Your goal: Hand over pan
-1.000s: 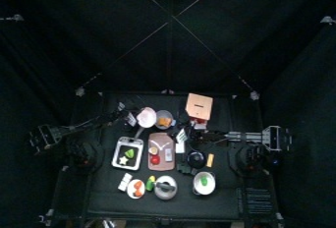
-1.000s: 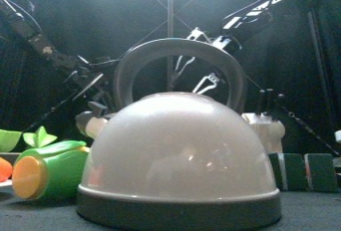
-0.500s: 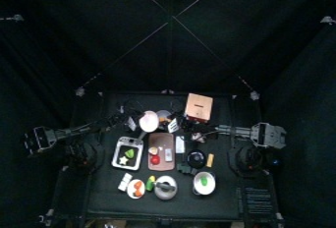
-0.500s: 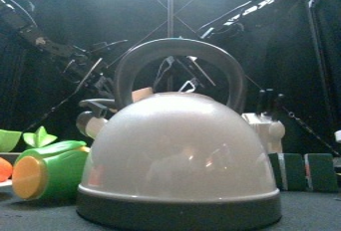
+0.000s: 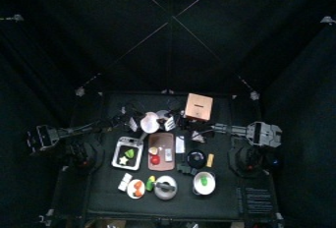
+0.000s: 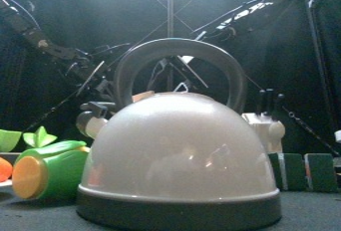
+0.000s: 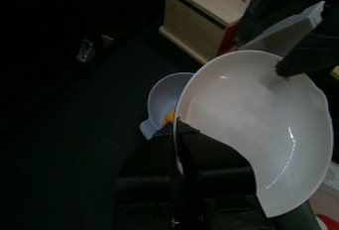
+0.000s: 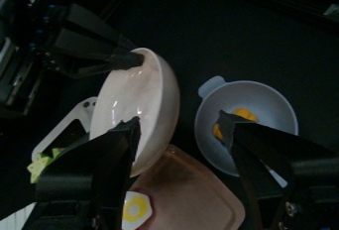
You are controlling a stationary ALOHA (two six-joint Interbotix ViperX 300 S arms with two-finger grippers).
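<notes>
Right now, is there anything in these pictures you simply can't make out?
Top view: the pan is too small to show what grips it.
Front view: the kettle fills the picture and hides the handover behind it.
Left wrist view: the pan covers what lies behind it.
Right wrist view: the yellow bits in the small bowl are too blurred to identify.

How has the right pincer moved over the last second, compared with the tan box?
Yes. In the top view the right pincer has reached in from the table's right side toward the middle, ending left of the tan box, at the pan.
</notes>
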